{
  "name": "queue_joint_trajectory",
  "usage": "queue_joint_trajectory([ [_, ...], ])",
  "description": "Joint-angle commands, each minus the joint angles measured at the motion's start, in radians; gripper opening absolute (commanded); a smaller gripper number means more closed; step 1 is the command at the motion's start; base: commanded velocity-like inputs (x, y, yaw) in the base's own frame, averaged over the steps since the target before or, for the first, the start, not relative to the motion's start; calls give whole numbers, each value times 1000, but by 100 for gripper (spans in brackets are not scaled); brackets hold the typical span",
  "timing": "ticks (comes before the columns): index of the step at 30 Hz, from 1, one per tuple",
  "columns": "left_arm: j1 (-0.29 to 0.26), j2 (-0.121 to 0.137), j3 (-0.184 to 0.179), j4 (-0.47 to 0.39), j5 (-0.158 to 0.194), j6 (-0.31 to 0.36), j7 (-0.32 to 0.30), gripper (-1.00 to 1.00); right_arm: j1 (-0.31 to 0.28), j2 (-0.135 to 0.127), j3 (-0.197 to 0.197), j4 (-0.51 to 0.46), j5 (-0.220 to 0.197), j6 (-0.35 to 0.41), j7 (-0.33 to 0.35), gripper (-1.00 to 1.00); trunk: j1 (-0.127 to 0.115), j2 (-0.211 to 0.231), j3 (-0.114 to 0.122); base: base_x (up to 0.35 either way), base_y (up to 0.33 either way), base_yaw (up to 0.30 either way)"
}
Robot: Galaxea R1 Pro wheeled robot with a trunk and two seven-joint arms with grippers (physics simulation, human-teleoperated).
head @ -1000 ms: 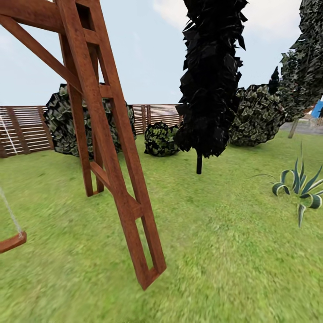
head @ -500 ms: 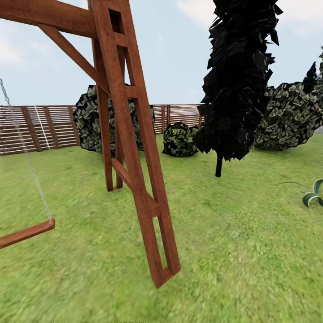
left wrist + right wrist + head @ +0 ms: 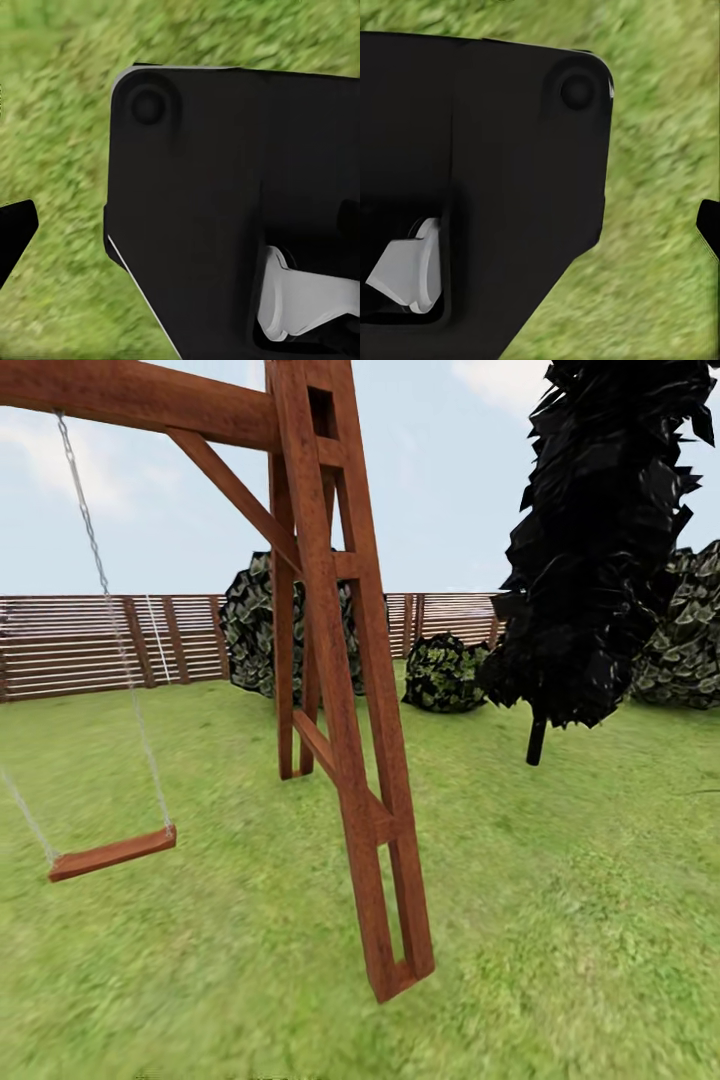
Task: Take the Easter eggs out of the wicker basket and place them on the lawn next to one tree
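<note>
The lawn [image 3: 560, 920] of the garden spreads ahead as mottled green grass, bounded at the back by a dark slatted wooden fence [image 3: 70, 645]. The Easter eggs and the wicker basket are out of view. In the left wrist view a black part of the robot's body [image 3: 225, 210] hangs over grass [image 3: 60, 112], with a dark tip [image 3: 13, 238] at the picture's edge. The right wrist view likewise has a black body panel [image 3: 480, 187] above grass [image 3: 660, 225] and a dark tip [image 3: 709, 225]. Neither view lets me read how the fingers stand.
A tall brown wooden swing frame [image 3: 350, 740] stands close ahead, its leg planted in the grass. Its swing seat [image 3: 112, 854] hangs on chains at the left. A near-black cypress [image 3: 600, 550] rises at the right. Leafy shrubs [image 3: 445, 672] line the fence.
The camera has turned left, so the whole picture has slid right. The swing seat and its chains have come fully into view, and the spiky plant at the right has left it.
</note>
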Motion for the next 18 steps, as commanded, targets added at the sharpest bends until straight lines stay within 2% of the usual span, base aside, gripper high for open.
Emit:
queue_joint_trajectory([
  [1, 0, -1, 5, -1, 1, -1, 0, 100, 0, 0, 6, 1, 3, -3, -6, 100, 0, -1, -1, 0, 0, 292],
  [18, 1, 1, 5, -1, 1, -1, 0, 100, 0, 1, 5, 2, 3, -1, -6, 100, 0, -1, -1, 0, 0, 292],
])
